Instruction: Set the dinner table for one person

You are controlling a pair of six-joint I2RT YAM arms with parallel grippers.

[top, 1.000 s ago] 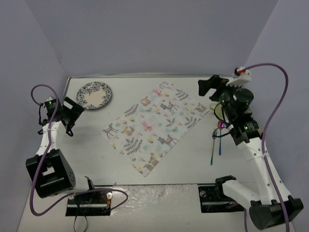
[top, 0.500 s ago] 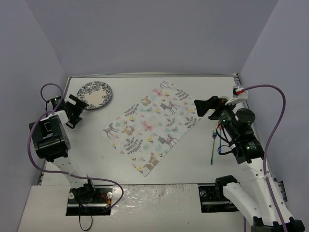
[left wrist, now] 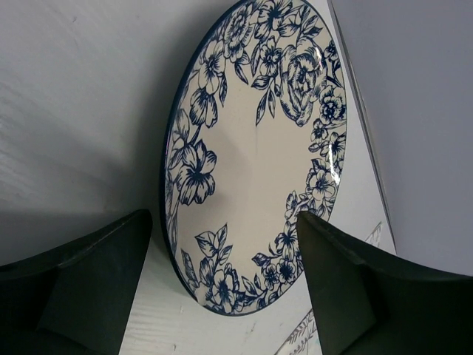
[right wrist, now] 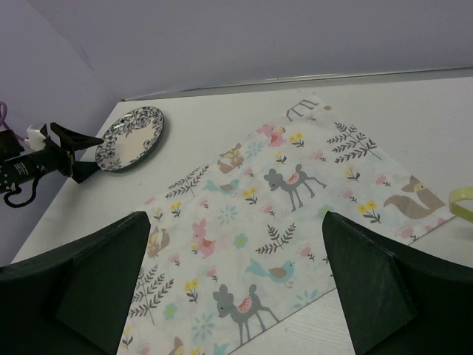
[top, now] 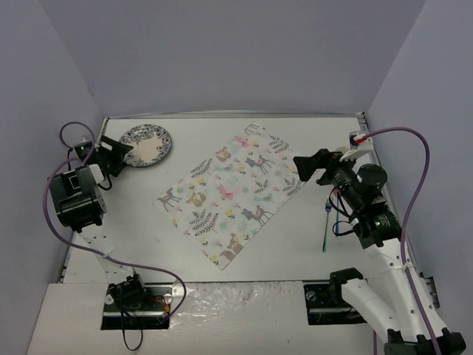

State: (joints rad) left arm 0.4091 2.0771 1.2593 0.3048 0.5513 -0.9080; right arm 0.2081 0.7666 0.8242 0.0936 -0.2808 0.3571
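Note:
The white dinner table point(top: 295, 244) holds a blue-flowered plate point(top: 145, 146) at the far left and a pastel animal-print placemat point(top: 236, 192) lying askew in the middle. My left gripper point(top: 120, 154) is open and empty at the plate's left rim. In the left wrist view the plate's near rim point(left wrist: 251, 163) lies between the spread fingers of the gripper point(left wrist: 225, 288). My right gripper point(top: 303, 166) is open and empty, held above the placemat's right edge. It looks across the placemat point(right wrist: 281, 200) from above point(right wrist: 236, 288).
A green-handled utensil point(top: 324, 233) and a blue one point(top: 337, 225) lie on the table right of the placemat, partly under the right arm. A yellow-green rim point(right wrist: 462, 203) shows at the right wrist view's edge. Purple walls enclose the table.
My left arm has come down and its gripper has moved a little back toward the plate's rim. My right gripper has moved back and left to the placemat's right edge.

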